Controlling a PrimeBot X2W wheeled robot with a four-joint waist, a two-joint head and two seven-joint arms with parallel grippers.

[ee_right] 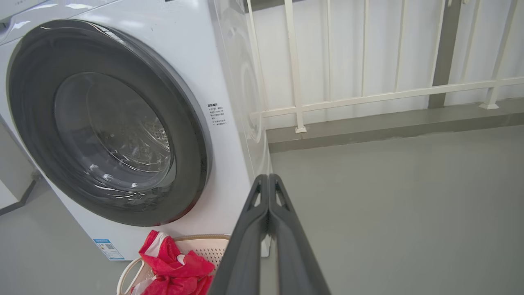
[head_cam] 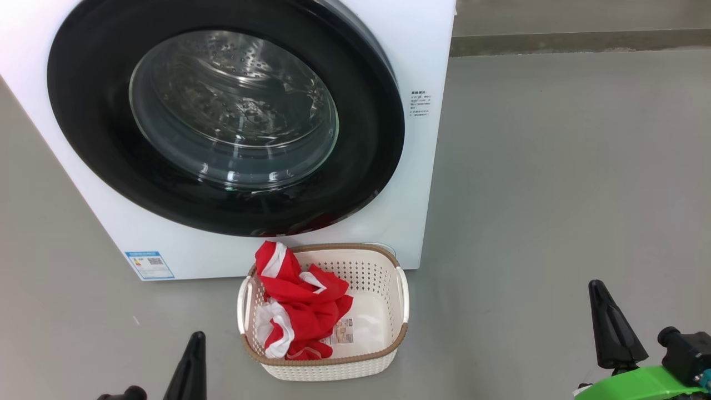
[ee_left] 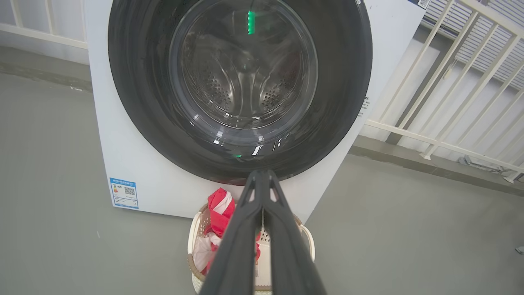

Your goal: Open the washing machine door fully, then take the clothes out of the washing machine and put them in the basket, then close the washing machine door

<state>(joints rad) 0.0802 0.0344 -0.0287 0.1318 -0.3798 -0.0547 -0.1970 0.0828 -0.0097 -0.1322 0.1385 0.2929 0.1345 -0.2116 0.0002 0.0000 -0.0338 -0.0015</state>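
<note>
a: start at our left fingers: pressed tip to tip with nothing between them, pointing at the lower rim of the washing machine door.
b: same for our right fingers. they're clenched on nothing, hanging over bare floor off the machine's right-hand corner.
a: just ahead of us sits the basket, close against the front of the washing machine. we can't tell if they touch. a red and white garment is heaped in its left half, and one fold stands up over the back rim.
b: the door lies flush against the front all the way round, as far as we can see. through the glass we make out only the steel drum, no cloth.
a: so we judge all three steps done: clothes out, clothes in the basket, door shut.
b: what's left for us looks small. we'd confirm that the latch has caught, perhaps with a gentle push on the black rim. then we'd draw both arms back without clipping the basket.
</note>
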